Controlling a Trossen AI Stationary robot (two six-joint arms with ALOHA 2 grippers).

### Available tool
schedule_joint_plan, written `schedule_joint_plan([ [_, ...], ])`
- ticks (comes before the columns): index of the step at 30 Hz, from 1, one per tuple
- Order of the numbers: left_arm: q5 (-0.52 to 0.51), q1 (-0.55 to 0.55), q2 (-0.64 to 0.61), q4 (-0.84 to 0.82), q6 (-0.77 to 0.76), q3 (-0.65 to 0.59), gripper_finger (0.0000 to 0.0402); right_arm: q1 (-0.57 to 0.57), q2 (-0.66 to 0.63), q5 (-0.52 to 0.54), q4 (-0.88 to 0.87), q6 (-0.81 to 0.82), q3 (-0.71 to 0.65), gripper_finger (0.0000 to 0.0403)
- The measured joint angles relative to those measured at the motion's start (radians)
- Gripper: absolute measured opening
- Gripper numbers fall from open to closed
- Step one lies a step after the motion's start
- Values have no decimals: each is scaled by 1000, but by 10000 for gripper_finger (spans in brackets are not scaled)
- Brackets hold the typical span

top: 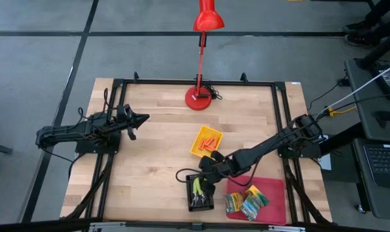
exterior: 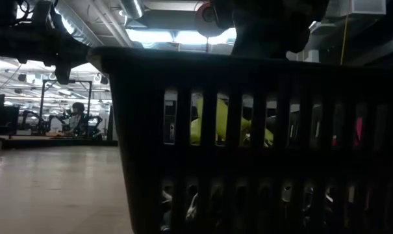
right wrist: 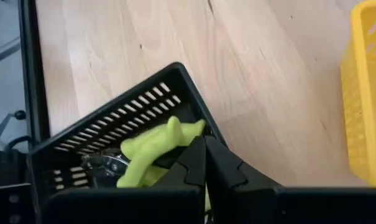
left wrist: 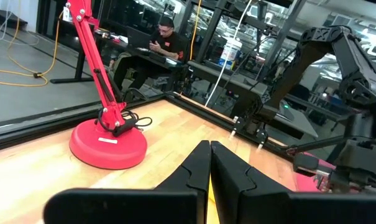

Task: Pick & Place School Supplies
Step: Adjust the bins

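The right claw (top: 207, 173) hung over the slotted black plastic tray (top: 201, 205) near the front edge of the pale wood-grain desk (top: 156, 129), its dark fingers pressed together and empty. The pliers (right wrist: 153, 149), with curved yellow-green handles, lay inside that tray. The left claw (top: 140, 119) waited at the desk's left side, fingers closed.

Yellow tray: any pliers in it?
No. The yellow tray holds only orange sticks; the pliers lie in the black tray.
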Motion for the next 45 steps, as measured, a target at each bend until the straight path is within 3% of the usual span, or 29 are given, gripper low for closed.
schedule_joint_plan([
  [10,0,0,0,0,0,0,6,58,0,-42,-64,45,-6,1],
  [26,0,0,0,0,0,0,6,13,1,105,-43,83,-14,1],
  [45,0,0,0,0,0,0,6,8,23,21,-61,53,-51,1],
])
